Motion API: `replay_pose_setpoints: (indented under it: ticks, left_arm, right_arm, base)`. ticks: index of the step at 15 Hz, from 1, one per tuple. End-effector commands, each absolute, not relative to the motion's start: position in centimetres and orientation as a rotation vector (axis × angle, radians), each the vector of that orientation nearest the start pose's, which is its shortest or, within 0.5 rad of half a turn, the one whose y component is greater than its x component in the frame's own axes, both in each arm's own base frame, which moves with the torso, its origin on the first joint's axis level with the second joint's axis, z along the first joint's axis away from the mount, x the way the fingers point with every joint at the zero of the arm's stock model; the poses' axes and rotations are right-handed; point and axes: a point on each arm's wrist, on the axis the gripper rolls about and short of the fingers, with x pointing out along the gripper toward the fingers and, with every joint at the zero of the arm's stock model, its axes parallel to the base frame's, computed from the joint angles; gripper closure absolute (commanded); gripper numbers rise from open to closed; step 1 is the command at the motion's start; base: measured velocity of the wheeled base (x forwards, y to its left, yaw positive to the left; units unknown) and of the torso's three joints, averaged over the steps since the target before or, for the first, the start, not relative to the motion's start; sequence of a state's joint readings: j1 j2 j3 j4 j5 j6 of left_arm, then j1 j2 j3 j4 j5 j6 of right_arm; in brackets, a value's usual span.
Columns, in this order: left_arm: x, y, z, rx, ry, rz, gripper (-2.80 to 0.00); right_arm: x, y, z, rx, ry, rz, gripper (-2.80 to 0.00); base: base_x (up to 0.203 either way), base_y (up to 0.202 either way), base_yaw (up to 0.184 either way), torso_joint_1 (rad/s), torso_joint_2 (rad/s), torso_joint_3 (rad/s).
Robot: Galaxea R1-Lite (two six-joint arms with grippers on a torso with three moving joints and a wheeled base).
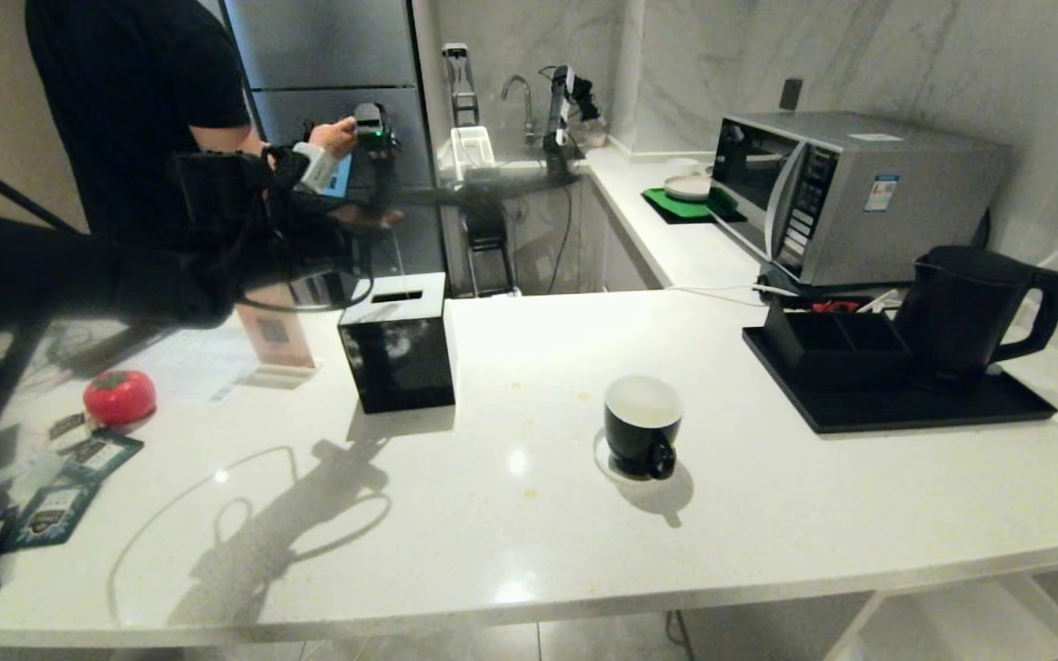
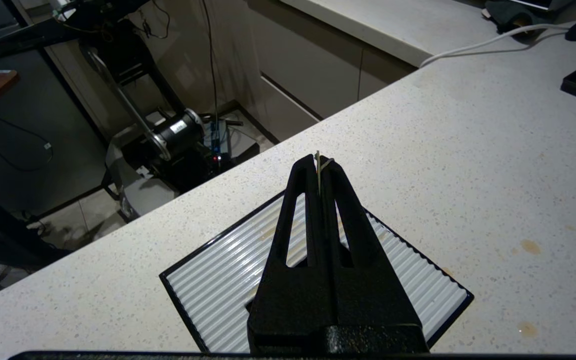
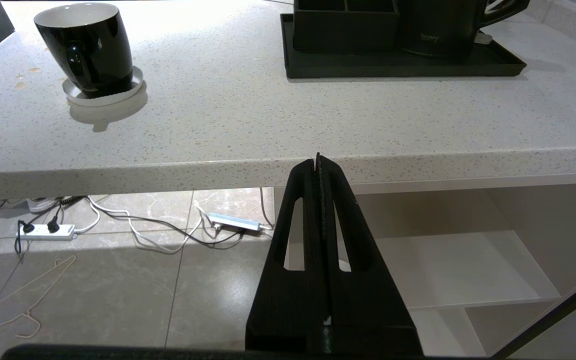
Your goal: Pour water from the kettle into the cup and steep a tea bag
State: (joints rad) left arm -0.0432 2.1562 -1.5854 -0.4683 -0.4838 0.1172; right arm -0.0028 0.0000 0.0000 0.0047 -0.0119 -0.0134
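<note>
Kettle (image 1: 965,312) stands upright on its black tray (image 1: 906,413) at the counter's right, apparently untouched, well apart from the cup (image 1: 643,427) on its saucer mid-counter. Left gripper (image 2: 320,165), above the tissue box (image 1: 398,341), is pinched on a thin pale string, probably the tea bag's; the bag is unseen. Right gripper (image 3: 318,165) hangs closed and empty just past the counter edge, so pouring and steeping seem left.

Surface (image 1: 768,514): pale speckled stone, polished; I see lamp glare on it.
Cup (image 1: 642,427): glossy black ceramic, white inside.
Kettle (image 1: 965,312): matt black plastic.
Tissue box (image 1: 398,344): mirror-glossy black.
Microwave (image 1: 860,193): brushed silver metal.
Left tool (image 2: 319,165): grainy matt black plastic.
</note>
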Motion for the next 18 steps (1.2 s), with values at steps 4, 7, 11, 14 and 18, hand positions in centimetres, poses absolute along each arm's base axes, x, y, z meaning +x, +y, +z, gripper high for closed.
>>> replay_pose_setpoints:
  ticks: [4, 7, 11, 14, 18]
  left_arm:
    - [45.1, -2.9, 20.3, 0.086, 0.085, -0.531, 0.00]
    - [45.1, -2.8, 20.3, 0.084, 0.085, -0.531, -2.80]
    - [45.1, -2.8, 20.4, 0.090, 0.076, -0.525, -2.80]
    - [45.1, -2.8, 20.7, 0.091, 0.048, -0.520, -2.80]
    - [44.6, -2.7, 21.8, 0.097, 0.021, -0.519, -2.80]
  right_arm:
    - [-2.3, 0.0, 7.5, -0.014, 0.005, -0.015, 0.00]
    - [-2.3, 0.0, 7.5, -0.014, 0.005, -0.015, 0.00]
    - [-2.3, 0.0, 7.5, -0.015, 0.005, -0.015, 0.00]
    - [-2.3, 0.0, 7.5, -0.014, 0.005, -0.014, 0.00]
    - [-2.3, 0.0, 7.5, -0.015, 0.006, -0.015, 0.00]
  base:
    - [0.000, 0.000, 0.000, 0.000, 0.00, 0.000]
    - [0.000, 0.000, 0.000, 0.000, 0.00, 0.000]
    - [0.000, 0.000, 0.000, 0.000, 0.00, 0.000]
    - [0.000, 0.000, 0.000, 0.000, 0.00, 0.000]
    - [0.000, 0.000, 0.000, 0.000, 0.00, 0.000]
